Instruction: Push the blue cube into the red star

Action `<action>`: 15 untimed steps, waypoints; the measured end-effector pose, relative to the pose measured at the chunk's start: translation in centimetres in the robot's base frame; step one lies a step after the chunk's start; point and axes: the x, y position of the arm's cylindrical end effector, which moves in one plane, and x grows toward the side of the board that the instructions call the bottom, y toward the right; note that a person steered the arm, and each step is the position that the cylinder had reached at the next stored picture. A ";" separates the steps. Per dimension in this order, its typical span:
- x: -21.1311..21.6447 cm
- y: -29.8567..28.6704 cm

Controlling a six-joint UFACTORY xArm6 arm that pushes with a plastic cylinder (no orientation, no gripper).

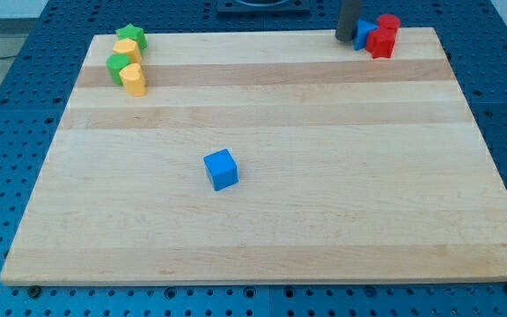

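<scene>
The blue cube (221,169) sits alone near the middle of the wooden board (324,220), slightly toward the view's left. The red star (379,41) is at the board's top right edge, with a red cylinder (389,24) just behind it and another blue block (363,33) touching its left side. My tip (344,38) is at the view's top, just left of that blue block and far up and right of the blue cube.
At the top left corner stands a cluster: a green star (131,36), a yellow block (128,50), a green block (116,67) and a yellow heart-like block (134,79). Blue perforated table surrounds the board.
</scene>
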 end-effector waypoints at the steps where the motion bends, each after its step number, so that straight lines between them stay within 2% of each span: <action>1: 2.1 -4.1; 4: 24.6 -20.3; 5: 31.6 -23.2; 6: 35.8 -23.6; 7: 37.2 -23.6; 8: 33.9 -22.7; 11: 24.2 -4.4; 13: 25.5 1.9; 14: 22.9 2.2; 15: 17.2 2.1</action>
